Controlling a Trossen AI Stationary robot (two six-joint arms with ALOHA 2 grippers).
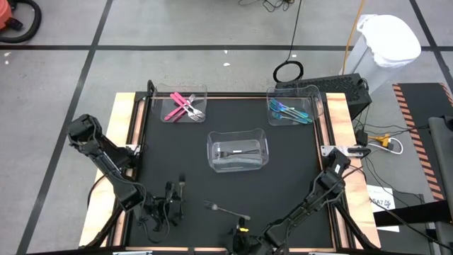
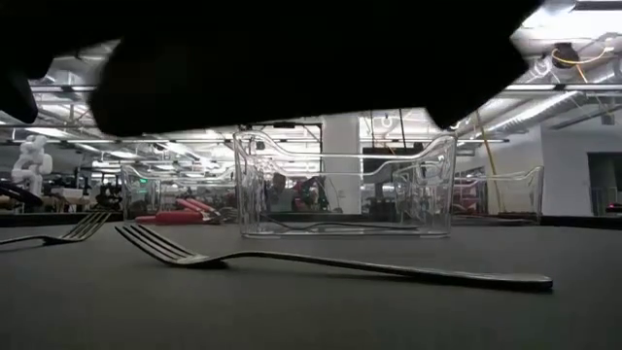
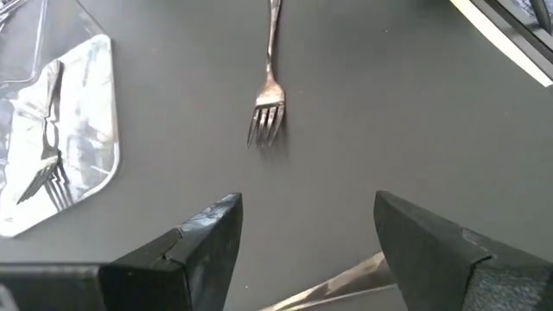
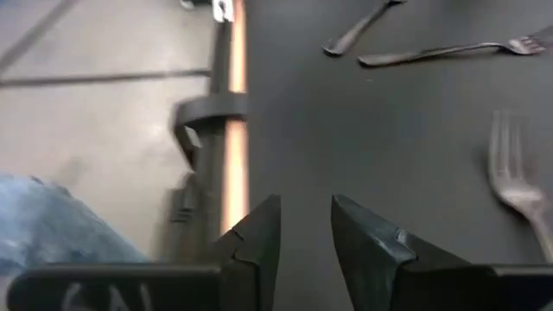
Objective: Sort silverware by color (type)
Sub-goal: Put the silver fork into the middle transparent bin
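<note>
Pink silverware (image 1: 184,106) lies in the far left clear bin, blue-teal silverware (image 1: 289,110) in the far right bin, and grey forks (image 1: 237,151) in the middle bin (image 1: 263,157). A loose grey fork (image 1: 226,210) lies flat on the black mat near the front and also shows in the low view as a fork (image 2: 330,261). My left gripper (image 3: 307,203) hangs open at the near left; a fork (image 3: 268,112) lies ahead of it, and another piece's handle (image 3: 346,281) lies on the mat under its gap. My right gripper (image 4: 305,203) sits at the near edge, narrowly open with nothing between its fingers.
A second fork (image 2: 68,233) lies on the mat to the left. More loose pieces (image 4: 432,53) and a fork (image 4: 518,173) lie beside my right gripper. The table's wooden edge rail (image 4: 233,130) and the floor are to the left in its view. A white bag-lined bin (image 1: 388,42) stands beyond the table's far right.
</note>
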